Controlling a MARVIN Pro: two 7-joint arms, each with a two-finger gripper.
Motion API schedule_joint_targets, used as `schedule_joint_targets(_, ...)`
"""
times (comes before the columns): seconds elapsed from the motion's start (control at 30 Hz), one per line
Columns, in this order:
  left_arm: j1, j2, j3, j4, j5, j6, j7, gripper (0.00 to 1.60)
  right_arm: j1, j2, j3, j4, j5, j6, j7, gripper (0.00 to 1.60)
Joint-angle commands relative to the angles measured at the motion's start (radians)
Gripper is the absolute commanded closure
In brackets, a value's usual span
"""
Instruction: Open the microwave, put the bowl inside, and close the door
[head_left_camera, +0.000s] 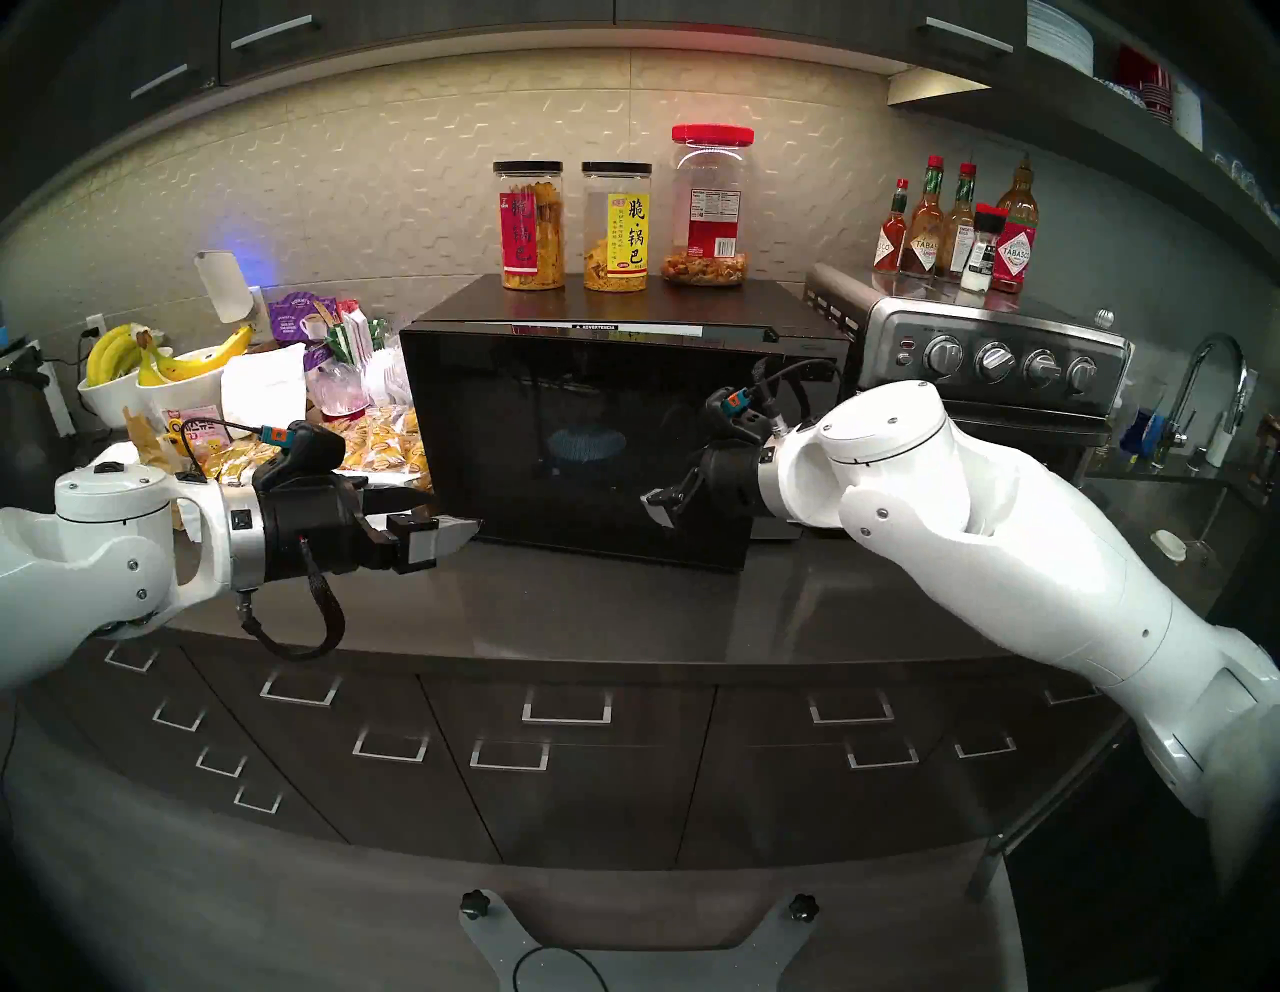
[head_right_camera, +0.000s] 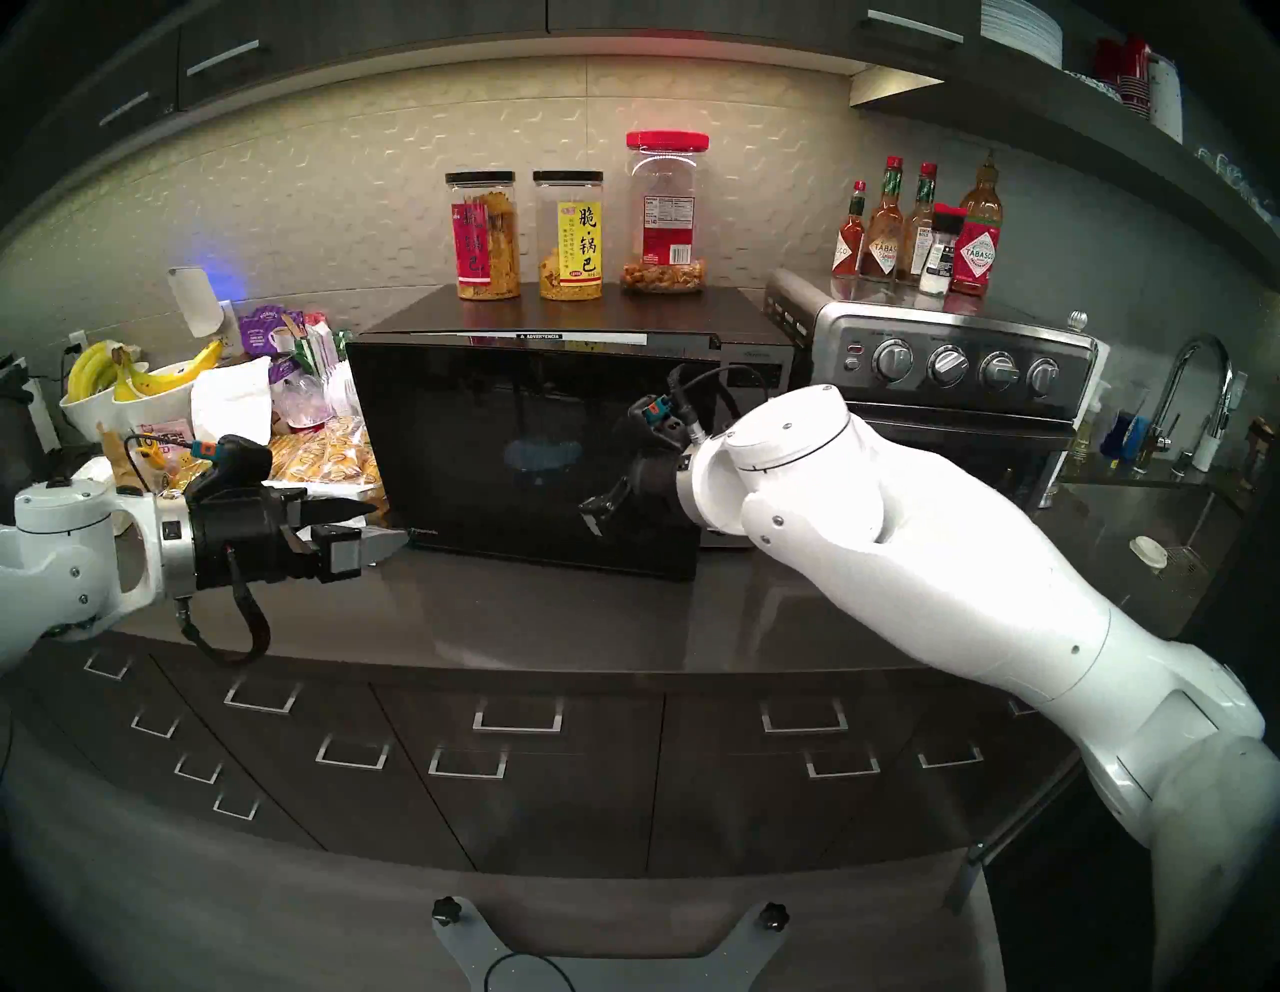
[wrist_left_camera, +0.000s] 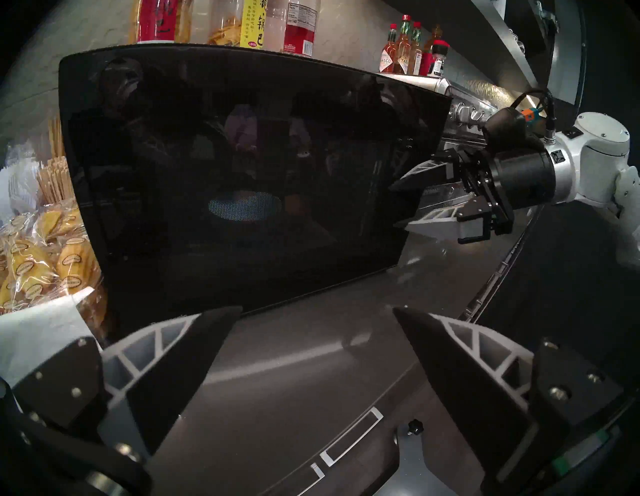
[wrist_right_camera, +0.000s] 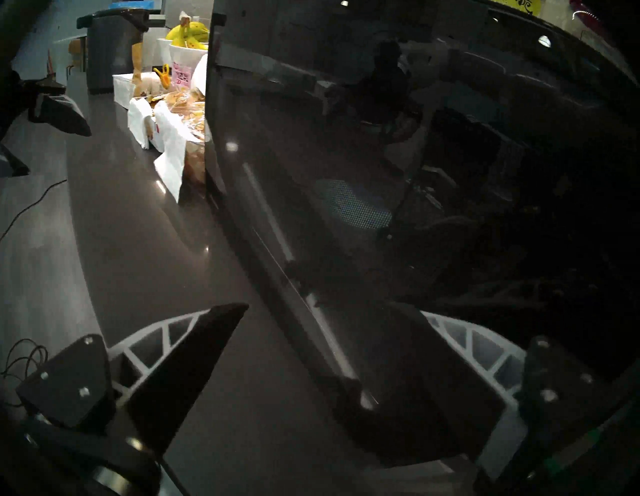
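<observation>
Snack jars (head_left_camera: 616, 225) atop microwave (head_left_camera: 589, 443); toaster oven (head_left_camera: 983, 360) beside it.

Unevenly lit from overhead in both head views, sharp at centre; strong fisheye bending and dark vignette at all edges. Blue glow on backsplash (head_left_camera: 228, 270) at left. Glossy door (wrist_left_camera: 242, 166) mirroring the room, muddying contents behind. Right wrist view dim, soft, specular dots on countertop (wrist_right_camera: 114, 214)

Both arms reach forward, left gripper (head_left_camera: 443, 516) and right gripper (head_left_camera: 661, 506) fingers spread.
</observation>
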Motion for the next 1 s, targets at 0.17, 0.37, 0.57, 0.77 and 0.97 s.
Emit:
schedule_joint_targets(0.17, -0.011, -0.001, -0.006, -0.003, 0.001, -0.005, -0.003, 0.00, 0.061, -0.127, 0.018, 0.099, -0.024, 0.034, -0.107, 0.00)
schedule_joint_targets(0.37, -0.014, -0.001, -0.004, -0.003, 0.001, -0.005, -0.003, 0.00, 0.069, -0.162, 0.025, 0.145, -0.022, 0.048, -0.127, 0.00)
schedule_joint_targets(0.57, -0.017, 0.000, -0.001, -0.003, 0.002, -0.005, -0.003, 0.00, 0.077, -0.175, 0.034, 0.174, -0.023, 0.052, -0.121, 0.00)
schedule_joint_targets(0.77, -0.019, 0.000, 0.001, -0.003, 0.002, -0.005, -0.003, 0.00, 0.091, -0.192, 0.028, 0.215, -0.035, 0.048, -0.115, 0.00)
schedule_joint_targets(0.97, -0.022, 0.000, 0.004, -0.003, 0.002, -0.005, -0.003, 0.00, 0.101, -0.218, 0.019, 0.258, -0.039, 0.047, -0.106, 0.00)
